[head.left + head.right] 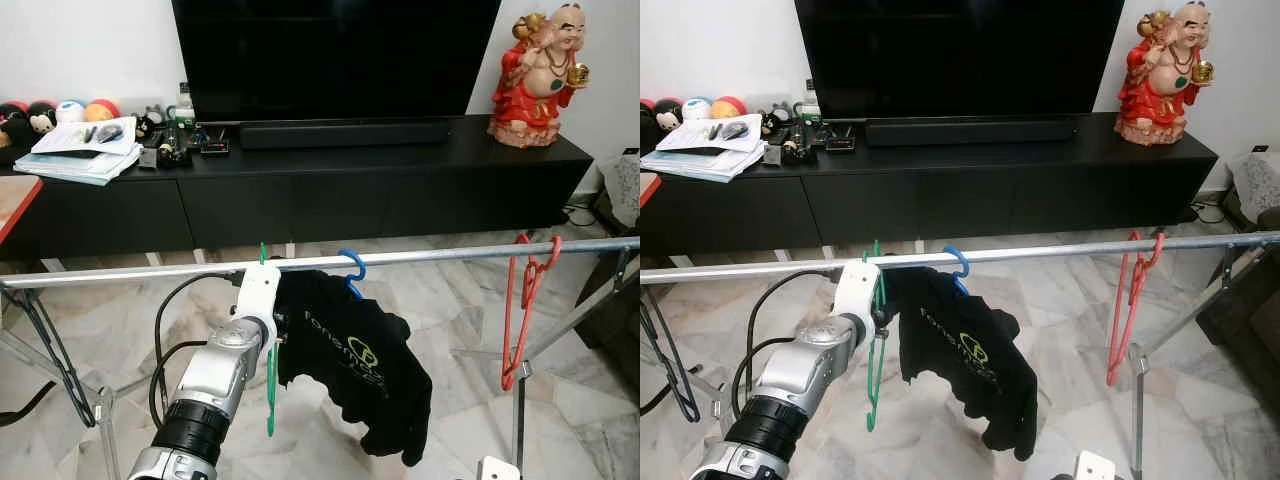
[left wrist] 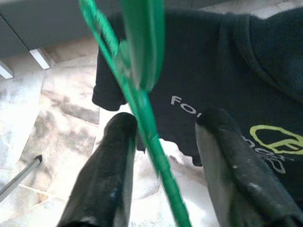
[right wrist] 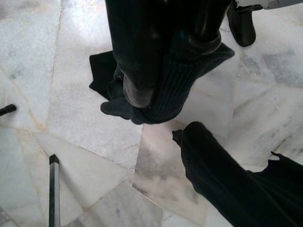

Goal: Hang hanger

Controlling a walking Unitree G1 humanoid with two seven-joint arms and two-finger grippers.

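Hangers on rail: black, green, blue, red

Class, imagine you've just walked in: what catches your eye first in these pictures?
A black T-shirt on a blue hanger droops from the metal rail at centre. Beside it, the left end effector straddles a green hanger at the rail. A red statue stands on the black TV cabinet behind.

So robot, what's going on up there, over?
Left claw open around the green hanger, its hook over the rail. Right claw low, by the hanging black shirt. Blue hanger close alongside.
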